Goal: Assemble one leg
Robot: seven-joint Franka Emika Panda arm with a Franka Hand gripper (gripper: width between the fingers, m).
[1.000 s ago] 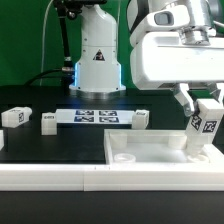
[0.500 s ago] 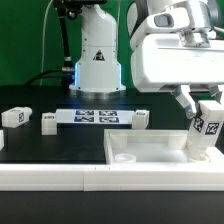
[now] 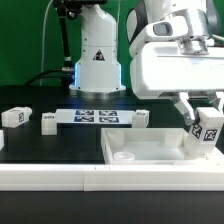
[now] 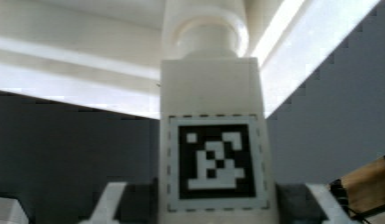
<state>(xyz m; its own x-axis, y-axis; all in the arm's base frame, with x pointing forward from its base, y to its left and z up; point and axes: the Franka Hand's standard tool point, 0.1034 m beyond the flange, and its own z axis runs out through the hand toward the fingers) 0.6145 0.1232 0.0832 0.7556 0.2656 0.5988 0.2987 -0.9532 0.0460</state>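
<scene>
My gripper (image 3: 206, 118) is shut on the leg (image 3: 208, 133), a short white post with a black-and-white tag. It holds the leg slightly tilted over the near right corner of the large white panel (image 3: 140, 150). I cannot tell whether the leg's lower end touches the panel. In the wrist view the leg (image 4: 210, 110) fills the middle, tag facing the camera, with a round peg at its far end. The fingers (image 4: 114, 203) flank the leg, and the gripper (image 4: 215, 205) sits at its near end.
Three loose white legs lie on the black table: one (image 3: 15, 117) at the exterior view's far left, one (image 3: 47, 122) beside it, one (image 3: 141, 119) near the middle. The marker board (image 3: 95, 116) lies between them. The robot base (image 3: 97, 60) stands behind.
The gripper with the leg has shifted slightly lower, and the wrist has turned a little. The loose legs have not moved, but the panel has shifted slightly to the left.
</scene>
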